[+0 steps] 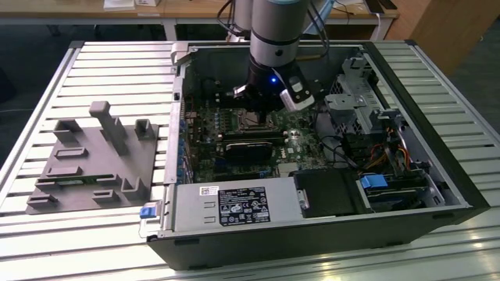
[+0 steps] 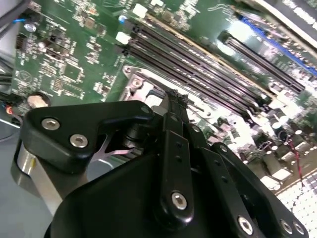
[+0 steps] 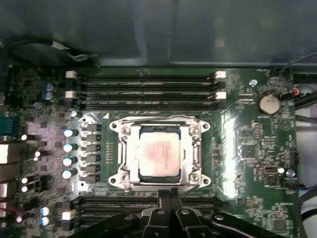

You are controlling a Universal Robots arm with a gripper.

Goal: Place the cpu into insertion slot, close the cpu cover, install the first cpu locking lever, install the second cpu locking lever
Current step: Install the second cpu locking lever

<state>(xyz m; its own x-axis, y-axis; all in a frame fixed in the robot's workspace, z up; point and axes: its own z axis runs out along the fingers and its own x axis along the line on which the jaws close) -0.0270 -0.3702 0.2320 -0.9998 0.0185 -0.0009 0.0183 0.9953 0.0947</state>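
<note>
While the arm reaches down into an open computer case (image 1: 437, 175) lying on a slatted metal table (image 1: 93, 64), a grey plastic fixture (image 1: 90, 161) sits on the table toward the exterior view's left. Inside the case, the green motherboard (image 3: 257, 148) carries long black memory slots (image 3: 143, 91). In the first wrist view the cpu (image 3: 158, 153), a small flat square chip with a pale silvery-beige face, lies seated in the insertion slot (image 3: 140, 176), whose dark rim edges the chip. The cpu cover (image 3: 126, 148), a thin grey metal frame with a cut-out middle, lies flat around the chip, with screw posts at its corners. The black hand (image 3: 170, 194) hangs just beside the socket's edge, its two fingers (image 2: 174, 106) pressed together and closed, with nothing visibly between them. Toward the exterior view's right stand drive bays and bundled cables (image 1: 383, 155).
</note>
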